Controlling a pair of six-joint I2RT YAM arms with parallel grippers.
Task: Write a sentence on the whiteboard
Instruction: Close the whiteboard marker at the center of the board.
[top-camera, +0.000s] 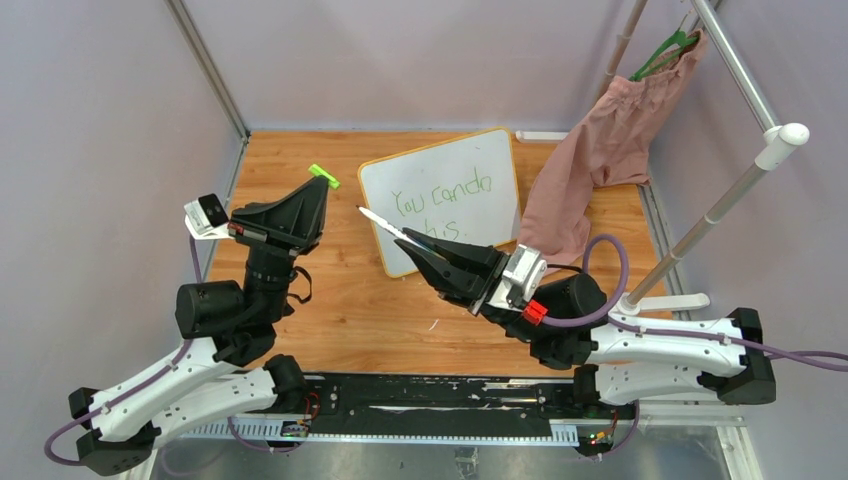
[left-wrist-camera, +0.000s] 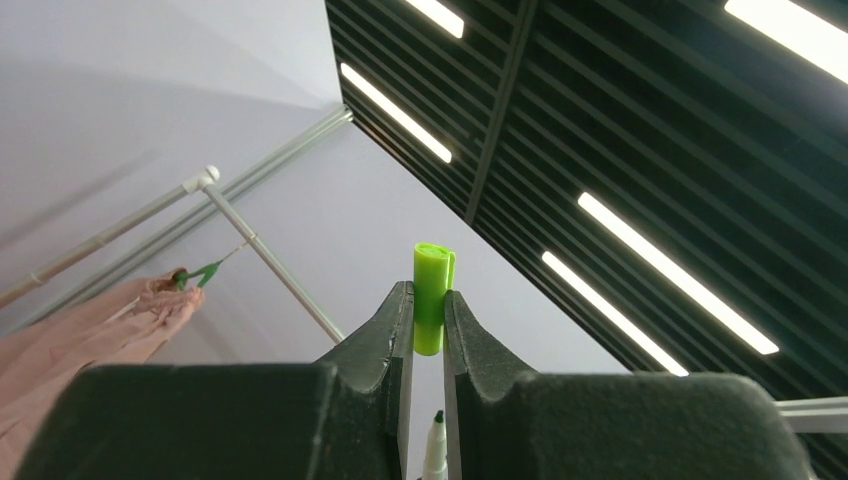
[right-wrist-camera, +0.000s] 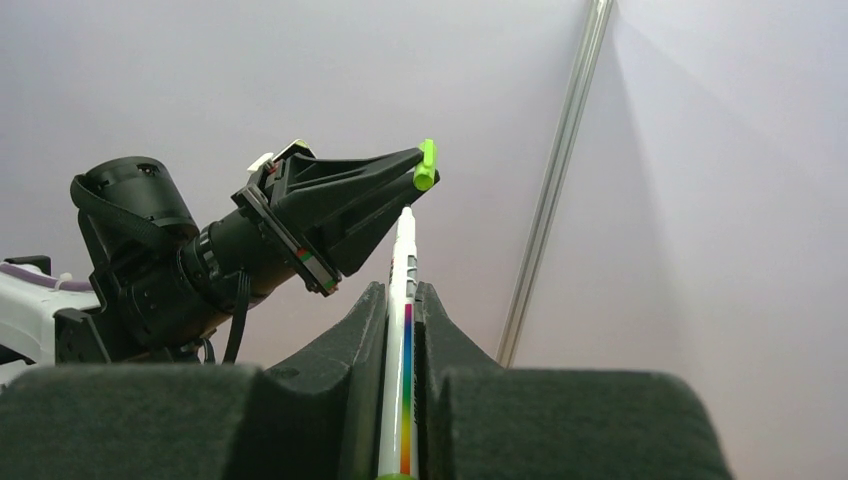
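Top external: whiteboard (top-camera: 470, 225) near table (top-camera: 350, 310) edge

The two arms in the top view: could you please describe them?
The left arm and right arm have white links, black joints and purple cables. The left gripper and right gripper are black tapering wedges. A red connector marks the right wrist.

Whiteboard (top-camera: 450, 160) on wooden table (top-camera: 330, 300)

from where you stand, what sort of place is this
Probably a robot lab test cell: a wooden tabletop boxed in by lilac panels, the left arm and right arm bolted at its near edge, strip lights on a dark slatted ceiling.
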